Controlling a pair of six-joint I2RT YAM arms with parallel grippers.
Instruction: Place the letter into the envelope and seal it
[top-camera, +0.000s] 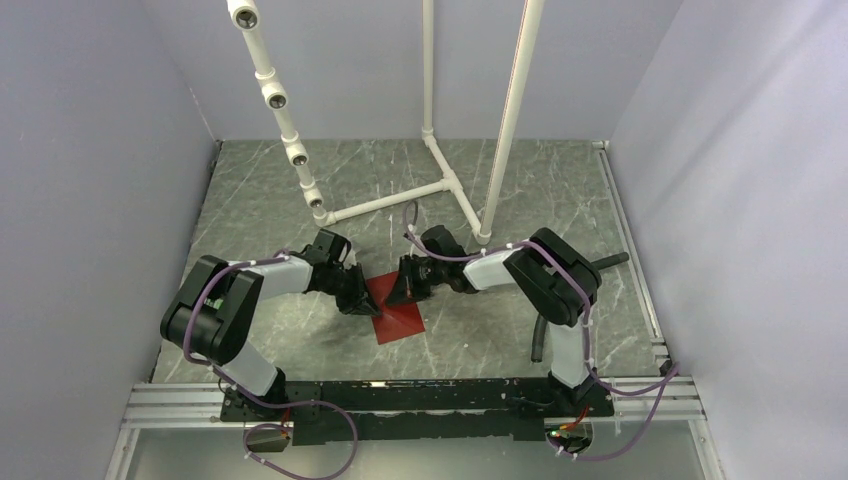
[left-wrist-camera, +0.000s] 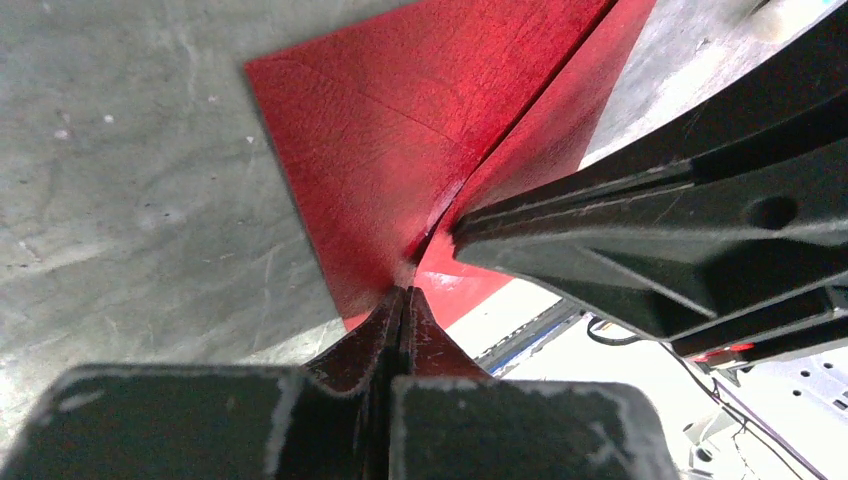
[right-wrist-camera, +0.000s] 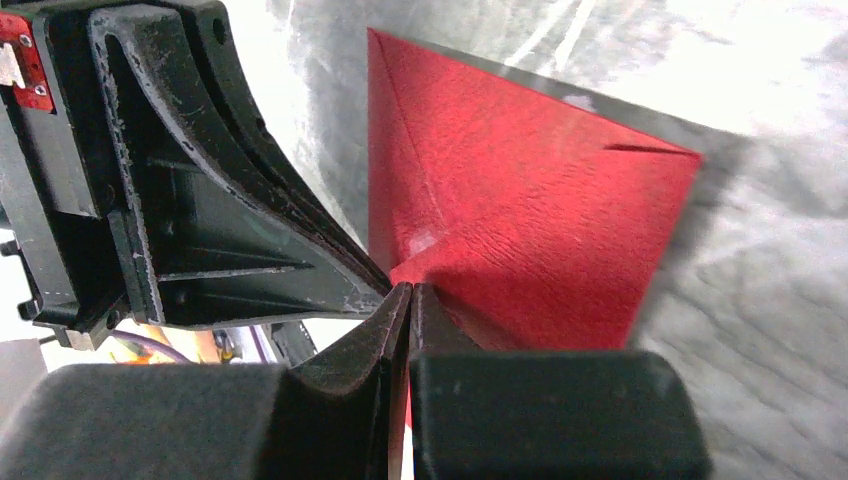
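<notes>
The dark red envelope (top-camera: 400, 322) lies on the grey marble table between the two arms. It also shows in the left wrist view (left-wrist-camera: 380, 130) and in the right wrist view (right-wrist-camera: 530, 220), with a crease running along one side. My left gripper (top-camera: 360, 303) is shut, its tips (left-wrist-camera: 405, 292) on the near end of that crease. My right gripper (top-camera: 398, 293) is shut too, its tips (right-wrist-camera: 411, 287) touching the same spot from the other side. The two grippers almost meet. The letter is not in view.
A white pipe frame (top-camera: 440, 185) stands at the back middle, with a slanted pipe (top-camera: 285, 120) rising to the left. A black rod (top-camera: 540, 340) lies by the right arm. An aluminium rail (top-camera: 420, 400) runs along the near edge. Walls close in left and right.
</notes>
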